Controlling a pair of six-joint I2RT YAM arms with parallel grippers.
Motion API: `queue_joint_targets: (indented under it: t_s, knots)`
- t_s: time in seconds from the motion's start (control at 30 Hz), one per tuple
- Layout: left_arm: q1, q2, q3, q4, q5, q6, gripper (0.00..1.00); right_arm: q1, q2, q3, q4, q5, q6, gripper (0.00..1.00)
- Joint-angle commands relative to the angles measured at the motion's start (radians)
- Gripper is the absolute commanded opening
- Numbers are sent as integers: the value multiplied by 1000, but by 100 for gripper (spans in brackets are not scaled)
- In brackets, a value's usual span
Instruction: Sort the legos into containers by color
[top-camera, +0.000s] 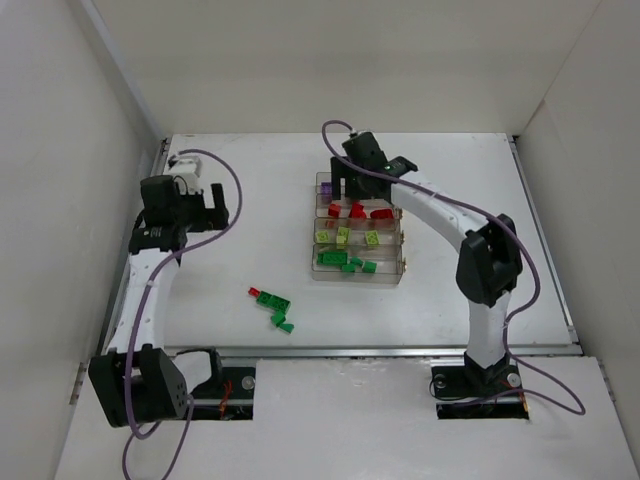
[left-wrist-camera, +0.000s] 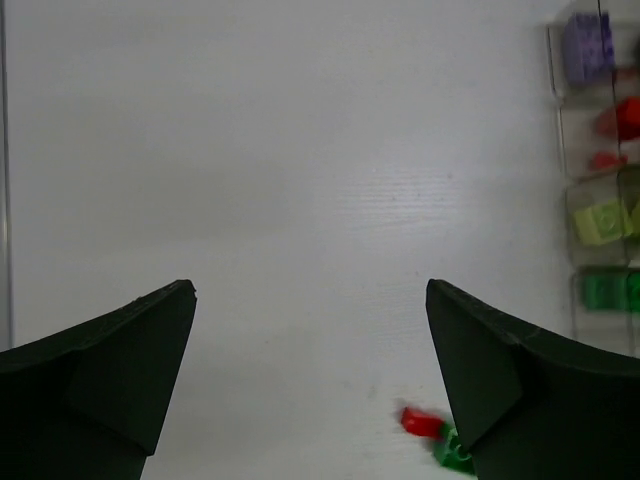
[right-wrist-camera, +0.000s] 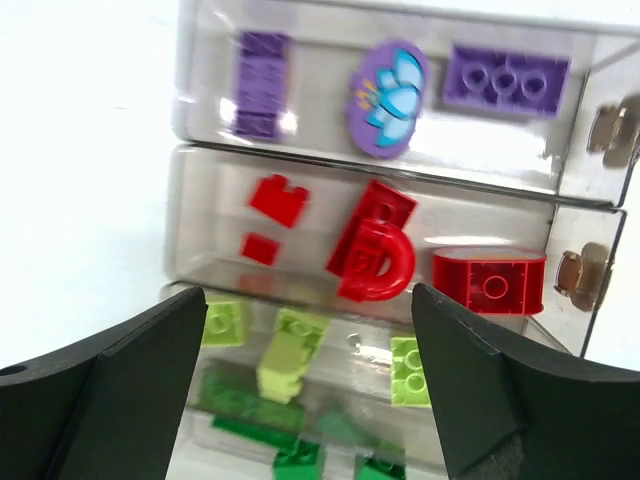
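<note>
Left gripper (left-wrist-camera: 310, 285) and right gripper (right-wrist-camera: 308, 291) gape empty; tray (right-wrist-camera: 320, 125) holds 3 purple legos (right-wrist-camera: 505, 78).

Tray (left-wrist-camera: 562, 140) cropped by the left wrist view's right edge, loose green brick (left-wrist-camera: 452, 455) half behind the left gripper (left-wrist-camera: 310, 290).

The tray (right-wrist-camera: 370, 165) is showing clear, smoky plastic, its smooth walls throwing glossy glints. The bricks (right-wrist-camera: 490, 280) inside are gleaming as hard, shiny plastic. Small clasps (right-wrist-camera: 612, 128) on its end are looking like dull metal. The table (left-wrist-camera: 300, 150) is lying matt white, faintly grained. The fingers (right-wrist-camera: 100, 400) of the right gripper (right-wrist-camera: 308, 292) are looking matt black.
</note>
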Motion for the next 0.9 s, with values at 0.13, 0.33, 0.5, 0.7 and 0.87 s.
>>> queue_joint_targets:
  t_s: [0.13, 0.33, 0.5, 0.7, 0.87]
  knots:
    - [-154, -141, -86, -224, 142, 1020, 95, 62, -236, -40, 81, 6, -85, 89]
    - [-154, -351, -327, -403, 221, 1761, 94, 82, -444, -264, 111, -63, -60, 89]
    - [-154, -318, -374, -495, 267, 1992, 94, 94, -579, -421, 136, -74, -20, 89]
    - [-154, -155, -308, -659, 298, 2133, 91, 103, -697, -513, 145, -53, -1, 89]
    - [-203, -36, -289, -647, 285, 2130, 89, 103, -727, -547, 156, -53, 10, 89]
